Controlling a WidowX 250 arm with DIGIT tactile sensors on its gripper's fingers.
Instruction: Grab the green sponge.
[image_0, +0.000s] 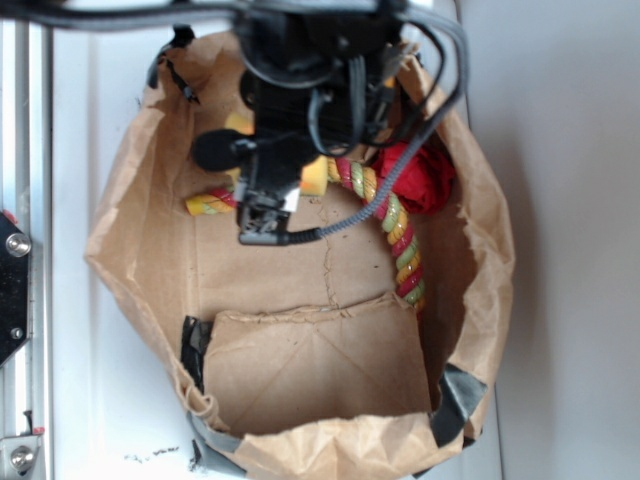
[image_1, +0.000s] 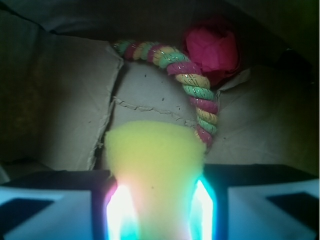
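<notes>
The end effector pinches the green sponge at its narrow end, leaving the rope toy beyond it untouched.

Inside the paper bag on the counter, the sponge sits between the gripper fingers; the rope toy curves beyond it, the crumpled cloth at its far right.

White worktop lying under everything, daylight washing it out bright. Metal rail with bolts running along the left edge. Plain pale grey surface filling the right side. A few dark specks sitting on the white near the bottom. No walls or windows showing.
</notes>
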